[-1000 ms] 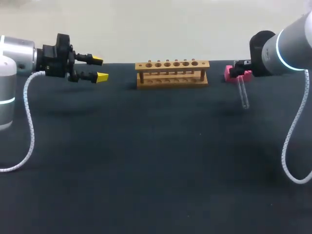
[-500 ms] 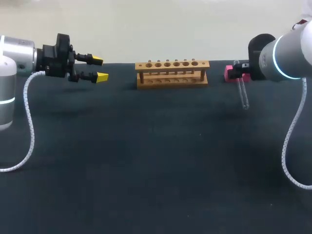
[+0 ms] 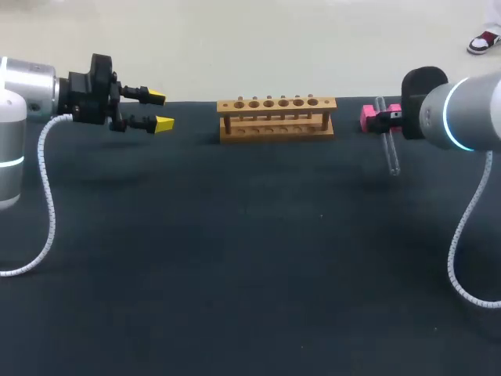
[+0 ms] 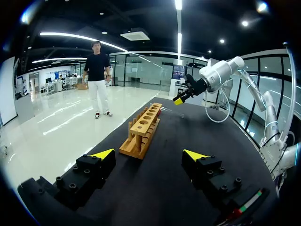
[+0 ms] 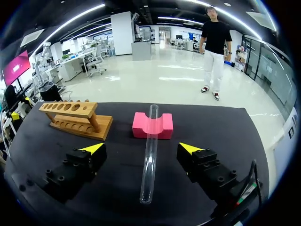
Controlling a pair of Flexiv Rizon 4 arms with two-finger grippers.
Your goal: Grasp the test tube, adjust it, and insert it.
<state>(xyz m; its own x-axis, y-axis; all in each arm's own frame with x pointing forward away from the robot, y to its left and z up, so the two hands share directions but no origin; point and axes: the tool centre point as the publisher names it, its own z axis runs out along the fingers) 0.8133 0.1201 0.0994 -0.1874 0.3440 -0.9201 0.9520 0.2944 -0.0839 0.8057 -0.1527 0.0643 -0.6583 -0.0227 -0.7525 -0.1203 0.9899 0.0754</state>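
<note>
Within R gripper (image 5: 141, 149): tube (image 5: 151, 132) (ungripped)

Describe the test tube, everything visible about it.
The test tube is a long, slim cylinder of clear glass, empty as far as it shows, with a rounded closed end. It lies slanted: its far end rests in the notch of the pink block, and its rounded end is on the black table. It sits between the open fingers of the right end effector, which stand apart on either side without touching it. It is not in the wooden rack.
</note>
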